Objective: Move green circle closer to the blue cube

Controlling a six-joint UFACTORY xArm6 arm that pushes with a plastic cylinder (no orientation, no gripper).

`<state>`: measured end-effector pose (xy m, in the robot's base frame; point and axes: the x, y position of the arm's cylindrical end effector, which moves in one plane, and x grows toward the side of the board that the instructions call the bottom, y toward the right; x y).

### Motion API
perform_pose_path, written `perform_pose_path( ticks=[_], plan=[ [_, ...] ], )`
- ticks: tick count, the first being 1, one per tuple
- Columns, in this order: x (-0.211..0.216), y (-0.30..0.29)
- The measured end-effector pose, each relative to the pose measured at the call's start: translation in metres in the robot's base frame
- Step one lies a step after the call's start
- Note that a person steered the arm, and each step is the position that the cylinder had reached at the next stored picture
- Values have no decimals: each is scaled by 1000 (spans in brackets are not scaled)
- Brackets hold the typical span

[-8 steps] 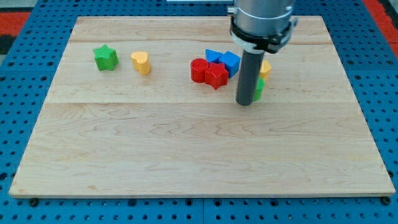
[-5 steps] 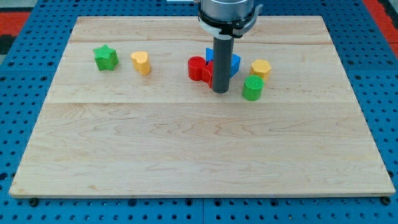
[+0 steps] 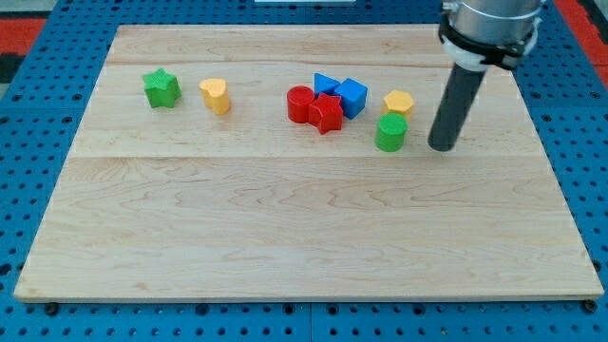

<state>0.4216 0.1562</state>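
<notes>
The green circle [image 3: 390,132] stands right of the board's middle, just below a yellow hexagon block [image 3: 399,103]. The blue cube [image 3: 351,96] sits up and to its left, against a red star [image 3: 326,114], a red cylinder [image 3: 301,104] and a blue triangular block [image 3: 325,85]. My tip [image 3: 442,146] rests on the board to the right of the green circle, a short gap apart from it. The rod leans up to the view's top right.
A green star [image 3: 161,87] and a yellow heart-shaped block [image 3: 217,95] lie at the upper left. The wooden board [image 3: 304,237] sits on a blue pegboard surface [image 3: 28,190]; its right edge is near my tip.
My tip swung from left of the green circle, past the red star, over to the circle's right side. The green circle sits about where it was; the red blocks shifted slightly.
</notes>
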Motion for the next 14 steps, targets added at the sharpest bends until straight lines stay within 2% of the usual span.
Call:
perform_pose_path(
  ticks=[1, 2, 4, 7, 10, 12, 14],
  plan=[
    [-19, -22],
    [-14, -30],
    [17, -31],
    [17, -72],
    [58, -79],
    [48, -91],
    [17, -91]
  ],
)
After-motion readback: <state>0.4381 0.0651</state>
